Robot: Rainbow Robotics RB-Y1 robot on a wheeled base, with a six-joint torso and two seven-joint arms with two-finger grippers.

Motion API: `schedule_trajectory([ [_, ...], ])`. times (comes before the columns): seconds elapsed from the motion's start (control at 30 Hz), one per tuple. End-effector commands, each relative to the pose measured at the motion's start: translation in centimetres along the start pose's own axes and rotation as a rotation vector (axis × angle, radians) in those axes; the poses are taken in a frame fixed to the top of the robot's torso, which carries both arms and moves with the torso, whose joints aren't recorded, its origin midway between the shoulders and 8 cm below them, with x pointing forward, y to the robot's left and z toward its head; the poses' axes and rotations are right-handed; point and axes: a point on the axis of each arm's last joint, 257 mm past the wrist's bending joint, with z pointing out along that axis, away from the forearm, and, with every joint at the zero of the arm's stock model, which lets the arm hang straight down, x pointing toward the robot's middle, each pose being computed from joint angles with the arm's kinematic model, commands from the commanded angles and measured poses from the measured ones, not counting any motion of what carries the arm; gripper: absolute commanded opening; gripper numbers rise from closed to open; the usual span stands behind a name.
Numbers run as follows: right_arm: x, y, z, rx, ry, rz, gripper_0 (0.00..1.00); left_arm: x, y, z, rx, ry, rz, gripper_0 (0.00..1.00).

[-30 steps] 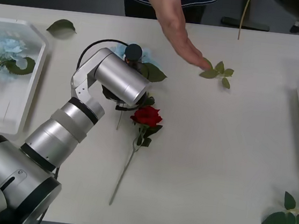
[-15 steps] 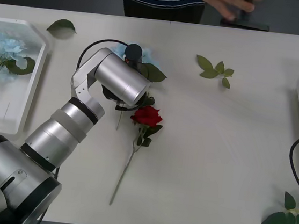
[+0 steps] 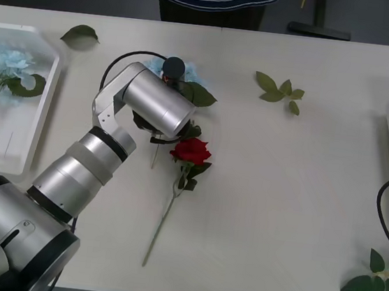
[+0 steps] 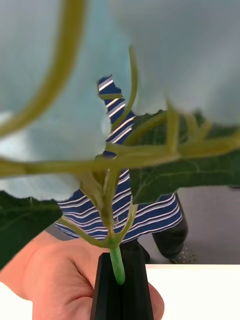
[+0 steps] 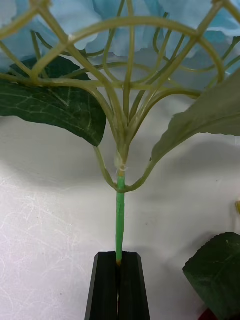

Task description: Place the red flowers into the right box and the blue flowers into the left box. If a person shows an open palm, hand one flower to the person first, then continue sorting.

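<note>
Left box [image 3: 54, 66]: table's left edge, right beside L arm.

L gripper [image 5: 119, 257], mid-table: jaws clamped on blue flower [image 5: 120, 210] stem a little below the head. Risk: wide head pivots or slips. Leaves may drag red rose [image 3: 192, 150], just beside.

R gripper [image 4: 121, 260]: jaws clamped on second blue flower [image 4: 107, 200] stem, person's hand [image 4: 60, 282] right at them. Mistimed release = drop.

No writing legible.
</note>
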Motion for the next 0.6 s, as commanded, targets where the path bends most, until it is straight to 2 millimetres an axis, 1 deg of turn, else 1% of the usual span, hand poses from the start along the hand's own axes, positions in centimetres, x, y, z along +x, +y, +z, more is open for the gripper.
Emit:
schedule_trajectory([
  [0.03, -2.17, 1.95, -0.42, -0.039, -0.042, 0.009, 0.31, -2.73, -1.62, -1.74, 0.018, -0.048, 0.029, 0.0],
  [0.07, -2.17, 1.95, -0.42, -0.039, -0.042, 0.009, 0.46, -2.69, -1.59, -1.71, 0.017, -0.047, 0.029, 0.0],
  [0.1, -2.17, 1.95, -0.42, -0.039, -0.042, 0.009, 0.77, -2.69, -1.59, -1.71, 0.017, -0.047, 0.029, 0.0],
  [0.13, -2.17, 1.95, -0.42, -0.039, -0.042, 0.009, 1.0, -2.7, -1.49, -1.69, 0.016, -0.047, 0.03, 0.0],
  [0.6, -2.17, 1.95, -0.42, -0.039, -0.042, 0.009, 1.0, -2.66, -1.58, -1.74, 0.016, -0.045, 0.032, 0.0],
])
